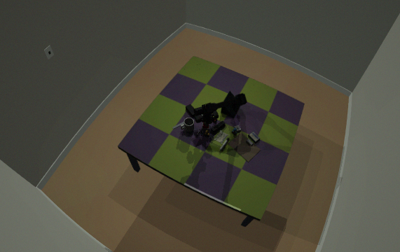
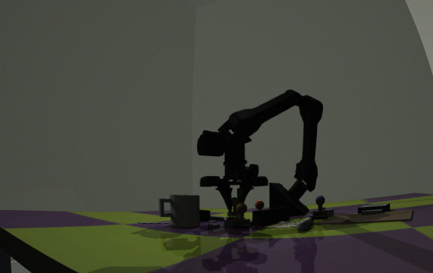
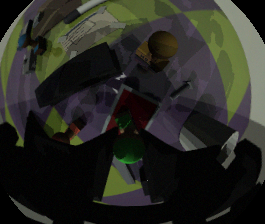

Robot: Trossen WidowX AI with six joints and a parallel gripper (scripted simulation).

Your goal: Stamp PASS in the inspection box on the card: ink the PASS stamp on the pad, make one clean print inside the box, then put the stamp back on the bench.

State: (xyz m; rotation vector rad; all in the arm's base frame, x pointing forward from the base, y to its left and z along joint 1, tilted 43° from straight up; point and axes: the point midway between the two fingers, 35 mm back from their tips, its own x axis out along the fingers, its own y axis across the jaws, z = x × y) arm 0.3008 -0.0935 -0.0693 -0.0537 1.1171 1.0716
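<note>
Gripper (image 1: 206,130) (image 2: 235,211) (image 3: 128,131) pinched nearly closed on the green-knobbed stamp (image 2: 234,201) (image 3: 128,149), over the red ink pad (image 3: 133,110); pressing unevenly could ink it patchily, and lifting crooked might knock the orange-knobbed stamp (image 2: 241,209) (image 3: 162,45) nearby

Dim light, soft shadows, wrist view's edges curved.

No lettering, number or sign can be read on anything here.
</note>
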